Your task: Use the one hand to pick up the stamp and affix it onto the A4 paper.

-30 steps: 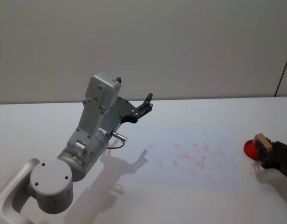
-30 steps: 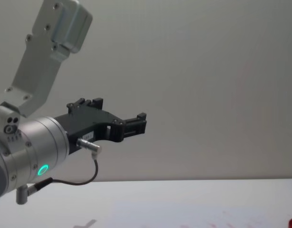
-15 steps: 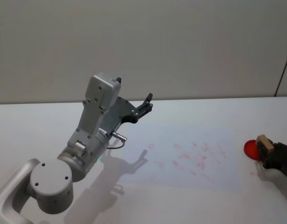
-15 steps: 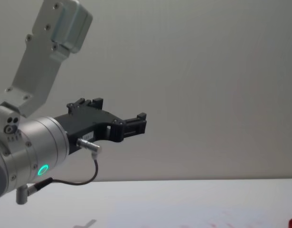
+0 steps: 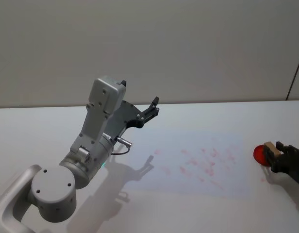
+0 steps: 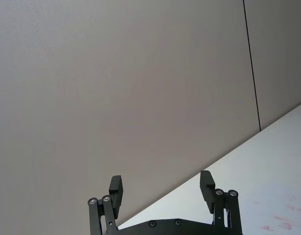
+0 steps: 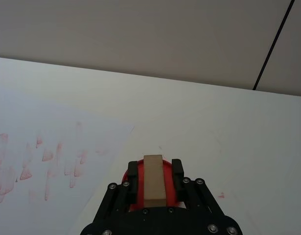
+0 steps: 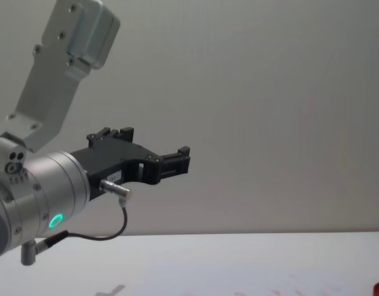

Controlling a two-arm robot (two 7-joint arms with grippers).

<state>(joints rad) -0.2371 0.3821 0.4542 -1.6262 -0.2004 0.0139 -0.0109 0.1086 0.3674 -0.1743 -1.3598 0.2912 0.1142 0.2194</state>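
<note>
Stamp (image 7: 154, 179) sits between the opening fingers of my right claw (image 7: 154, 182) at the right edge of the surface (image 5: 198, 213); it is a pale wooden block, and in the right wrist view its long axis runs straight out along the line of my fingers, its far end pointing away from the wrist toward the back wall; my two black fingers (image 7: 133, 183) stand clear of its long sides. Beneath and behind the block lies a round red ink pad (image 5: 260, 154). In the head view the block (image 5: 270, 150) shows as a small tan piece at the tip of my right claw (image 5: 274, 156), just beside the right edge of the A4 paper (image 5: 188, 167), not over it.

The paper lies flat on the white surface, its long side running left to right across my front; faint reddish-pink marks (image 7: 47, 156) cluster over its right half; its near right corner points toward the pad.

My left claw (image 5: 150, 109) is held raised above the surface, well to the left of the paper and apart from the stamp; its fingers (image 6: 116, 188) stand spread with nothing between them, aimed at the grey wall.
</note>
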